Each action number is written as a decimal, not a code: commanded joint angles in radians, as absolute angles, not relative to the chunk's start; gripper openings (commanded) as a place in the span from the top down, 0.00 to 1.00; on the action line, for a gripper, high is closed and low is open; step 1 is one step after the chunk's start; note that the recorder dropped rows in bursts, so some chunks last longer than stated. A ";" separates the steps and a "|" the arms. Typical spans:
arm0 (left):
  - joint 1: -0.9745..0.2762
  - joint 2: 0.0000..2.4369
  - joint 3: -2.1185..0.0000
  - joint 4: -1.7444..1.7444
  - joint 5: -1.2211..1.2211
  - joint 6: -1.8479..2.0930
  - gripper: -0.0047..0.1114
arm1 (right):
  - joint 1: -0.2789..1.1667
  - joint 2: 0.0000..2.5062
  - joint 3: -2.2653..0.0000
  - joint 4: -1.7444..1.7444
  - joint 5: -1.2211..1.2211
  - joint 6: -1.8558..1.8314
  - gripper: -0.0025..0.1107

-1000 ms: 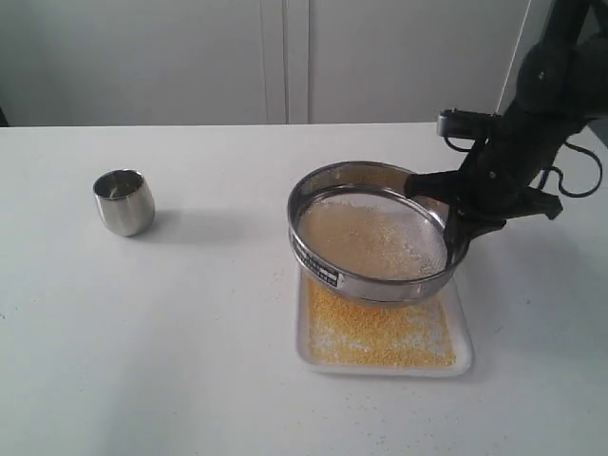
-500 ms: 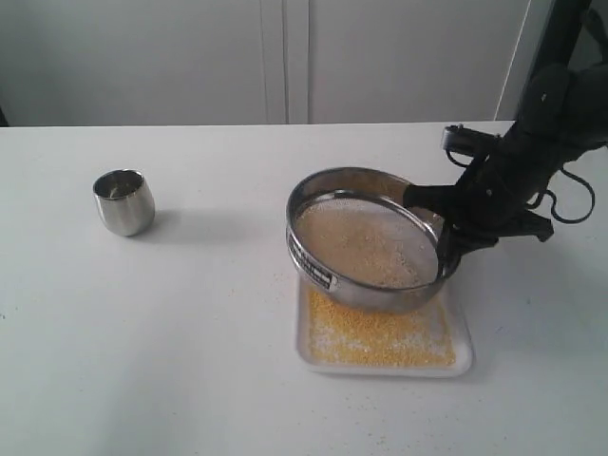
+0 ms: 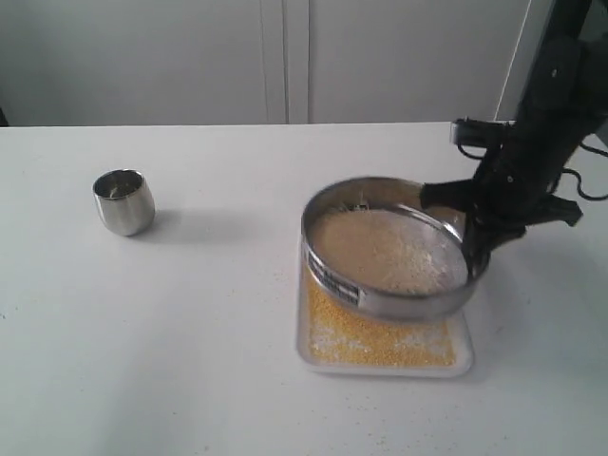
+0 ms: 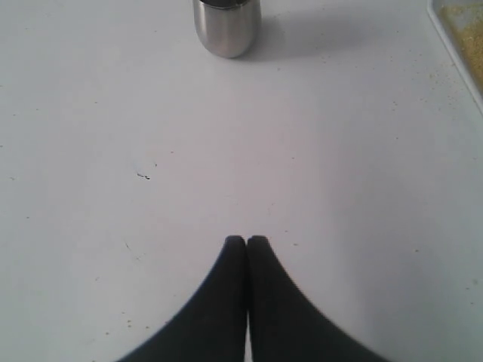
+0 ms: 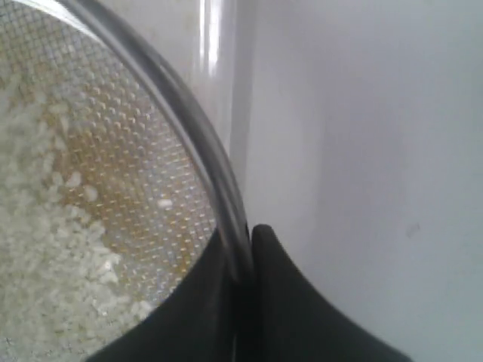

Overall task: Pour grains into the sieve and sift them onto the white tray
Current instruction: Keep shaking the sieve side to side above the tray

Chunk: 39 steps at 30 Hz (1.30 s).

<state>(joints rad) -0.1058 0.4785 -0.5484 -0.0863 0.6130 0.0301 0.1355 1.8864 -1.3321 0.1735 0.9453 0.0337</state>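
The steel sieve point(image 3: 391, 285) hangs tilted just above the white tray point(image 3: 463, 359), with pale whitish grains point(image 3: 394, 252) lying on its mesh. My right gripper point(image 3: 475, 242) is shut on the sieve's right rim; in the right wrist view the rim point(image 5: 215, 162) runs between the gripper's point(image 5: 243, 245) black fingers, with pale grains point(image 5: 45, 226) on the mesh beside it. Fine yellow grains point(image 3: 380, 344) cover the tray under the sieve. My left gripper point(image 4: 247, 241) is shut and empty over bare table, out of the exterior view.
A small rounded steel cup point(image 3: 124, 200) stands on the table at the left, also seen upright as the cup point(image 4: 226, 26) ahead of my left gripper. A few stray yellow granules dot the table near the tray's corner point(image 4: 456, 45). White cabinet doors stand behind the table.
The sieve has swung to the right over the tray with my right gripper, after shifting slightly left half a second ago. The cup has not moved.
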 commanded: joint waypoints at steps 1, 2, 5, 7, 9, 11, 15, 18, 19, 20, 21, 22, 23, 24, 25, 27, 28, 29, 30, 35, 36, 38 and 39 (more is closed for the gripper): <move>-0.102 0.470 -0.544 -0.096 0.621 0.031 0.96 | 0.173 1.648 -1.086 0.193 0.646 -0.031 0.98; -0.102 0.470 -0.544 -0.096 0.621 0.031 0.96 | 0.172 1.656 -1.096 0.214 0.629 -0.037 0.98; -0.102 0.470 -0.544 -0.096 0.621 0.031 0.96 | 0.155 1.804 -1.253 0.269 0.805 -0.037 0.98; -0.102 0.470 -0.544 -0.096 0.621 0.031 0.96 | 0.150 1.892 -1.355 0.266 0.917 0.000 0.98; -0.102 0.470 -0.544 -0.096 0.621 0.031 0.96 | 0.148 1.908 -1.377 0.252 0.906 0.035 0.98; -0.102 0.470 -0.544 -0.096 0.621 0.031 0.96 | 0.148 1.898 -1.377 0.252 0.874 0.035 0.98; -0.102 0.470 -0.544 -0.096 0.621 0.031 0.96 | 0.148 1.896 -1.375 0.249 0.890 0.030 0.98; -0.102 0.470 -0.544 -0.096 0.621 0.031 0.96 | 0.148 1.895 -1.373 0.236 0.919 0.026 0.98; -0.102 0.470 -0.544 -0.096 0.621 0.031 0.96 | 0.144 1.891 -1.370 0.229 0.919 0.026 0.98; -0.102 0.470 -0.544 -0.096 0.621 0.031 0.96 | 0.139 1.890 -1.368 0.230 0.919 0.026 0.98; -0.102 0.470 -0.544 -0.096 0.621 0.031 0.96 | 0.129 1.885 -1.358 0.230 0.914 0.026 0.98; -0.102 0.470 -0.544 -0.096 0.621 0.031 0.96 | 0.120 1.881 -1.350 0.232 0.917 0.026 0.98; -0.102 0.470 -0.544 -0.096 0.621 0.031 0.96 | 0.116 1.874 -1.336 0.229 0.927 0.026 0.98; -0.102 0.470 -0.544 -0.096 0.621 0.031 0.96 | 0.113 1.862 -1.320 0.227 0.935 0.021 0.98; -0.102 0.470 -0.544 -0.096 0.621 0.031 0.96 | 0.111 1.839 -1.286 0.227 0.937 0.000 0.98; -0.102 0.470 -0.544 -0.096 0.621 0.031 0.96 | 0.111 1.771 -1.198 0.229 0.855 0.000 0.98; -0.102 0.470 -0.544 -0.096 0.621 0.031 0.96 | 0.111 1.736 -1.148 0.234 0.801 0.000 0.98; -0.102 0.470 -0.544 -0.096 0.621 0.031 0.96 | 0.111 1.712 -1.108 0.245 0.739 -0.018 0.98; -0.102 0.470 -0.544 -0.096 0.621 0.031 0.96 | 0.116 1.707 -1.086 0.260 0.690 -0.048 0.98; -0.102 0.470 -0.544 -0.096 0.621 0.031 0.96 | 0.100 1.886 -1.289 0.259 0.810 0.047 0.98; -0.102 0.470 -0.544 -0.096 0.621 0.031 0.96 | 0.099 1.905 -1.313 0.249 0.938 0.015 0.98; -0.102 0.470 -0.544 -0.096 0.621 0.031 0.96 | 0.114 1.858 -1.225 0.216 0.928 -0.009 0.98; -0.102 0.470 -0.544 -0.096 0.621 0.031 0.96 | 0.123 1.798 -1.143 0.227 0.840 0.008 0.98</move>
